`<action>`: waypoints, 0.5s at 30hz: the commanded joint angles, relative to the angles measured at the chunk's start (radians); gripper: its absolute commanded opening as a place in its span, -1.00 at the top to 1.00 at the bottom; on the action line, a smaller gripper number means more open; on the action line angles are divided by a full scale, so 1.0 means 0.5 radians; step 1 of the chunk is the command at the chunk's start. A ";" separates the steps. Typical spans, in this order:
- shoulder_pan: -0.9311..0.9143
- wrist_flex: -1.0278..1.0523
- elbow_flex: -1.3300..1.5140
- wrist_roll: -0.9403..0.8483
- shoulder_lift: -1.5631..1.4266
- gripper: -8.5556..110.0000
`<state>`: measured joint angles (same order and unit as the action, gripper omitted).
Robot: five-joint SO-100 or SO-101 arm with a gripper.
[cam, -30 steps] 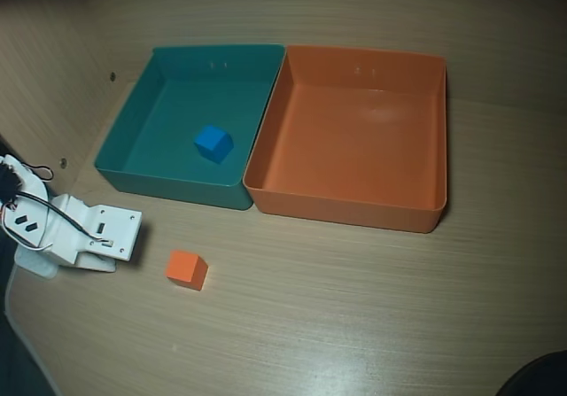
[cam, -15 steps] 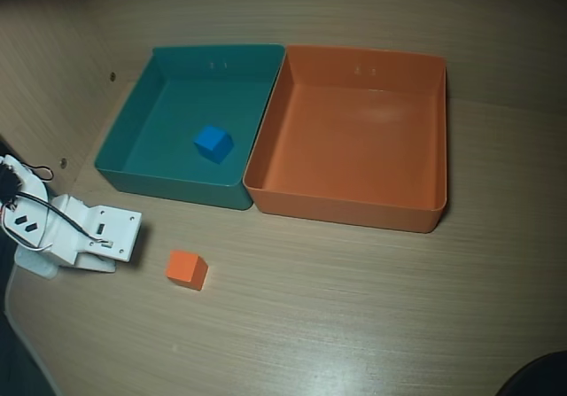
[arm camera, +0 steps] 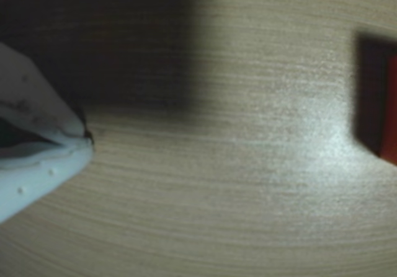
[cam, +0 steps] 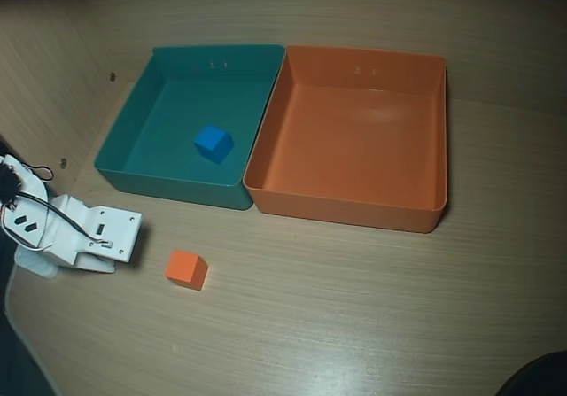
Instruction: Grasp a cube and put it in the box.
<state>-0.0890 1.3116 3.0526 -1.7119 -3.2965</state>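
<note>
In the overhead view, the cube [cam: 186, 269] sits lower left, beside the gripper [cam: 124, 236], whose jaws look pressed together, empty; the box [cam: 354, 203] sits upper right.

The robot arm [cam: 75, 232] at the left edge of the overhead view was white and made of boxy plastic parts. Thin black cables looped over its top. Small dark slots and a little black mark showed on its flat faces. In the wrist view, at the left edge, the jaws were blurry, pale white plastic with tiny round dots.
</note>
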 commanded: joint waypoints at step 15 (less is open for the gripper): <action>0.141 0.015 -1.341 -0.034 1.362 0.94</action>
<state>-0.0414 1.3284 2.5188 -1.7242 -2.6783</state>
